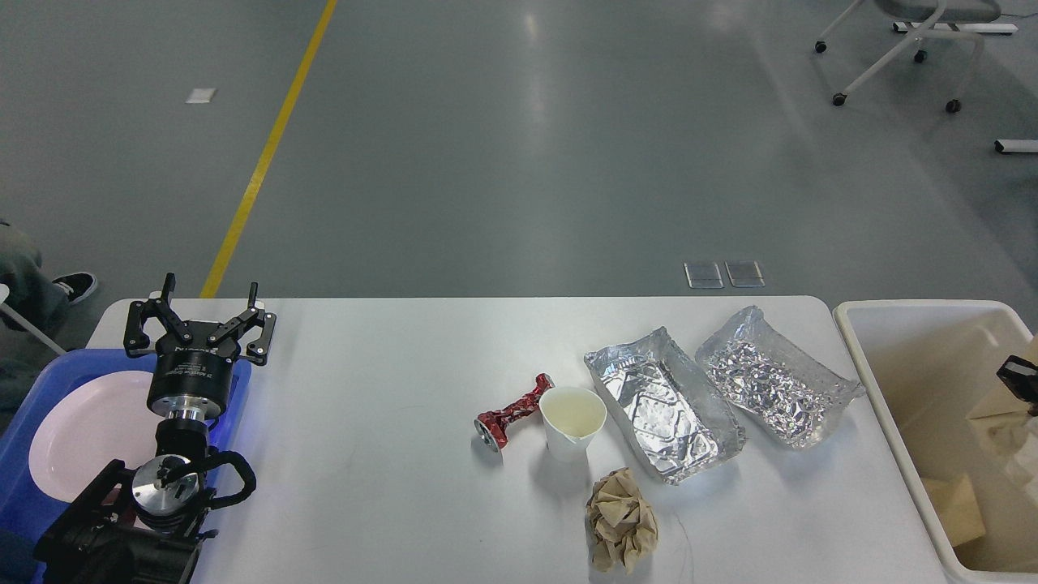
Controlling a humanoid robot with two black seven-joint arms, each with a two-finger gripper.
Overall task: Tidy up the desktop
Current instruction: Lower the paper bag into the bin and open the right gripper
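Note:
The white desktop [389,405] holds a crushed red can [511,414], a white paper cup [572,420], two crumpled foil trays [661,404] [770,385] and a ball of crumpled brown paper [621,519]. My left gripper [211,294] is open and empty, level, pointing away over the table's left end beside the blue tray. Only a small black part of my right gripper [1023,380] shows at the right edge, over the beige bin, against a brown paper bag [1012,422] that it still holds and is lowering into the bin. Its fingers cannot be told apart.
A blue tray [24,381] with a white plate [89,430] sits at the left edge. The beige bin [892,422] stands off the table's right end and holds a brown scrap [957,507]. A wheeled chair [900,49] stands far back right.

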